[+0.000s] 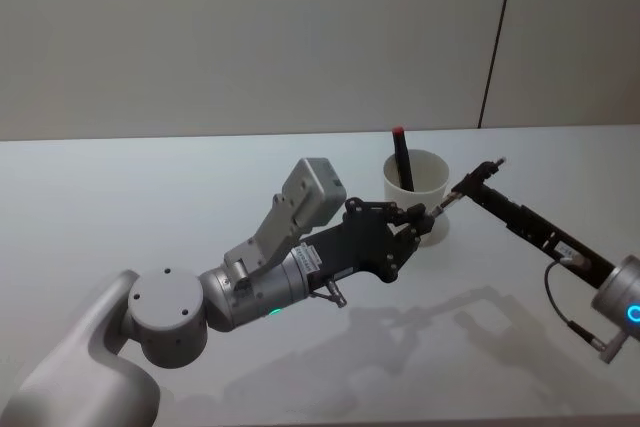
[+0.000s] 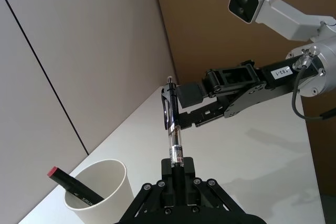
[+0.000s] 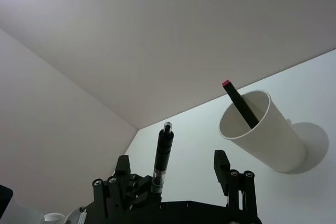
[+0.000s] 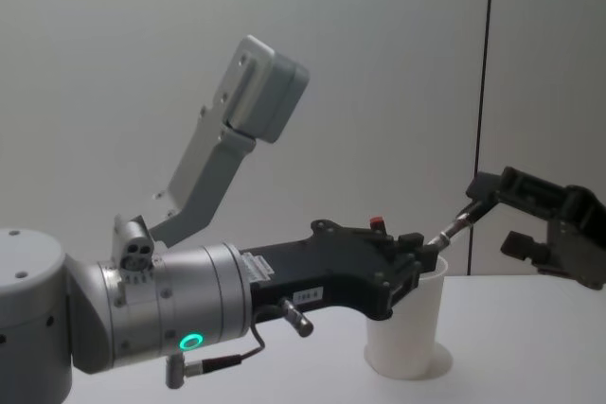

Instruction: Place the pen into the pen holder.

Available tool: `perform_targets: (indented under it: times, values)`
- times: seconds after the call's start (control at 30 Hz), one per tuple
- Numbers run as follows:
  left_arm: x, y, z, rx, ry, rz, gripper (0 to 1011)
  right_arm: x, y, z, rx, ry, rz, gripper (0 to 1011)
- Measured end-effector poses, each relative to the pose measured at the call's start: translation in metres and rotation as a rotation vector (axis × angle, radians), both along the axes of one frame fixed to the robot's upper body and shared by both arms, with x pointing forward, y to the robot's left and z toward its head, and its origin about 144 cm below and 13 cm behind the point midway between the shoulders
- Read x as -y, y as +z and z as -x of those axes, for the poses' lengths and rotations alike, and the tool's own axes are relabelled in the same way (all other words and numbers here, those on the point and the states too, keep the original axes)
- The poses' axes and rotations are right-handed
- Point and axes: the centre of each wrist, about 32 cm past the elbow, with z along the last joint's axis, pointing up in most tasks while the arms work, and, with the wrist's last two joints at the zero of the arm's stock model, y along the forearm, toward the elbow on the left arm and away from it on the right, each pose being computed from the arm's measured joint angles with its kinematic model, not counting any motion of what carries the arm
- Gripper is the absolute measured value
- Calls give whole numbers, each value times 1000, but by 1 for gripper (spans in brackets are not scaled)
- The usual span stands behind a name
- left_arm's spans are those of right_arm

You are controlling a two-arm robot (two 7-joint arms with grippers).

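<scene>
Left gripper: clamps tight on the lower barrel of the pen, with the shaft projecting straight out beyond the fingertips and raised off the table. Grips near one end only, leaving most of the length free.

Right gripper: faces the left one from the far end of the pen. Stands with jaws spread wide, one to either side of the pen's upper section, apparently gripping nothing. Shows the pen nearer one finger than the other in the right wrist view; cannot confirm contact with that finger.

Pen holder: a white paper cup, upright on the table just beside and below the left gripper's fingertips. Already contains a black marker with a red cap, leaning against the rim. Leaves most of the mouth open.

Step in hand, as judged: a transfer between grippers, with the left alone carrying the load. Pen not yet in the cup.

Next move, as judged: calls for closing the right gripper on the pen as the left lets go. Then requires tipping the pen towards vertical above the open side of the mouth, away from the marker. Needs a lowering into the cup before release, the paper cup being light and easily toppled.
</scene>
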Motion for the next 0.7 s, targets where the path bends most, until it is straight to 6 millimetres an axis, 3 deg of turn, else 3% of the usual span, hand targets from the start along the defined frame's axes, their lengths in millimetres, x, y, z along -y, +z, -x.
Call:
perform_targets:
  times: [0.7]
  values:
    - [0, 0, 0, 0, 0, 0, 131, -7, -16, -5, 55, 44, -102, 1002]
